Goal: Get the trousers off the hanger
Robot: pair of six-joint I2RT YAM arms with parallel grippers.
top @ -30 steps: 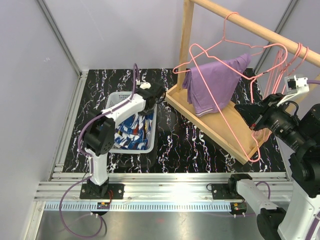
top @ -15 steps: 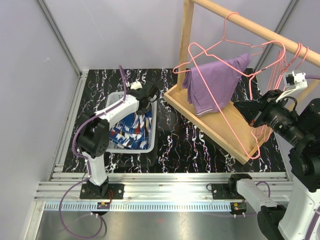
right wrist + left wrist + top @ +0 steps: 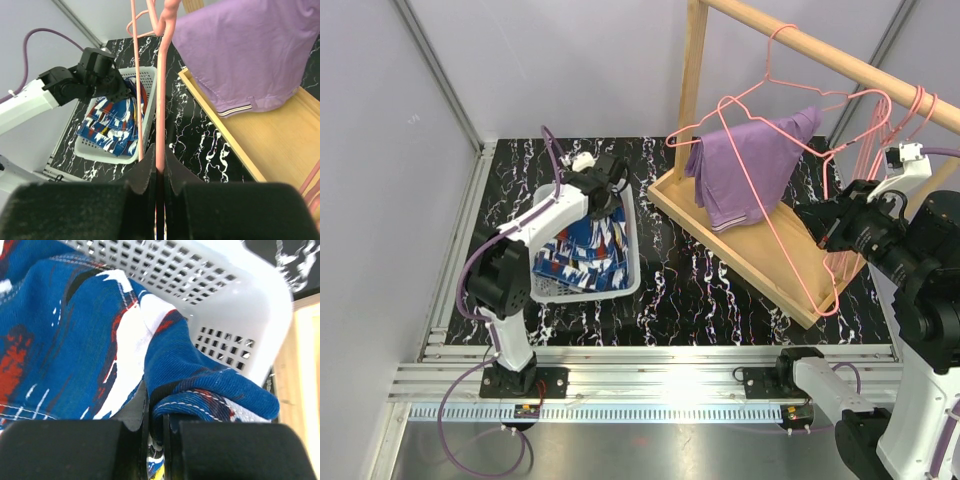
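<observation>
The royal blue trousers (image 3: pixel 582 250) with white and red patches lie in the white basket (image 3: pixel 625 285). My left gripper (image 3: pixel 603 200) is at the basket's far end, shut on a fold of them (image 3: pixel 200 385), with the basket wall (image 3: pixel 240 295) just behind. The lilac trousers (image 3: pixel 750 165) hang over a pink wire hanger (image 3: pixel 790 255) on the wooden rack. My right gripper (image 3: pixel 820 232) is shut on another, empty pink hanger's wire (image 3: pixel 161 100), below and right of the lilac cloth (image 3: pixel 245 55). The left gripper (image 3: pixel 117 87) and the blue trousers (image 3: pixel 112 125) also show in the right wrist view.
The wooden rack has a post (image 3: pixel 692 80), a slanting top rail (image 3: pixel 820 45) and a flat base board (image 3: pixel 770 270) on the black marbled table (image 3: pixel 690 290). More pink hangers (image 3: pixel 915 105) hang at the rail's right end. Grey walls close the left and back.
My left gripper has moved back and to the left over the basket, dragging the blue trousers with it. The pink hanger has swung slightly in my right gripper.
</observation>
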